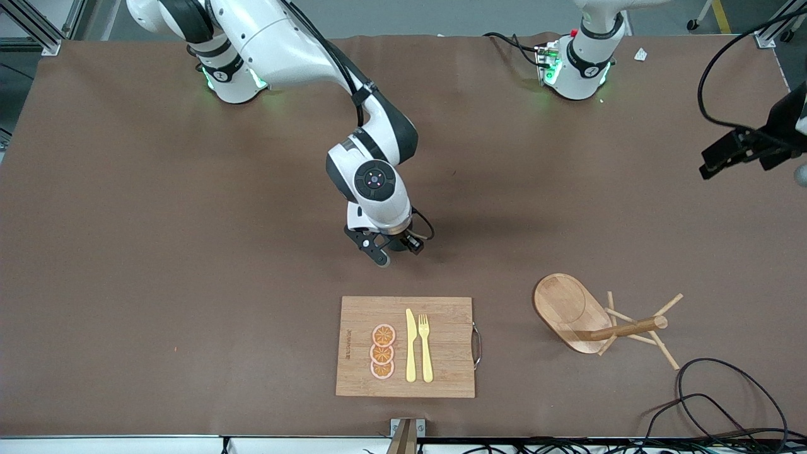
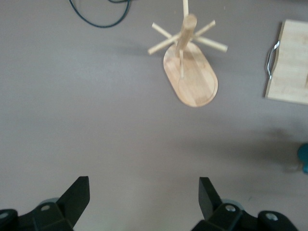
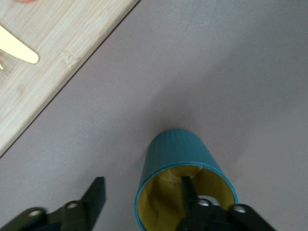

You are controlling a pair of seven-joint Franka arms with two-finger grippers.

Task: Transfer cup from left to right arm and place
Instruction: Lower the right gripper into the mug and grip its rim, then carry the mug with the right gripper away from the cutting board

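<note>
- While our right arm reaches out over the middle of the table, we take the cutting board (image 1: 405, 347) as our landmark; it lies nearest the front camera, flat on the brown table (image 1: 157, 252).
- On the cutting board lie three orange slices (image 1: 383, 352) in a row, and beside them a yellow knife (image 1: 410, 347) and a yellow fork (image 1: 426, 348), side by side. A metal handle (image 1: 477, 345) sits on the board's edge toward the left arm's end.
- Beside the cutting board, toward the left arm's end of the table, stands a wooden mug rack (image 1: 592, 318) on an oval base, pegs sticking out from its post. A black cable (image 1: 725, 397) curls on the table near it.
- Just farther from the front camera than the cutting board, our right gripper (image 1: 386, 249) hangs low. In the right wrist view its fingers (image 3: 190, 190) stand apart, one inside the cup (image 3: 185, 185) against the yellow lining, the other outside the ribbed teal wall with a gap showing. The wall is not pinched yet.
- The cup sits upright on the table, close to the cutting board's farther edge (image 3: 57, 62); the gripper hides it in the front view.
- Our left gripper (image 2: 144, 202) is moving, raised over the left arm's end of the table, fingers wide apart and holding nothing.
</note>
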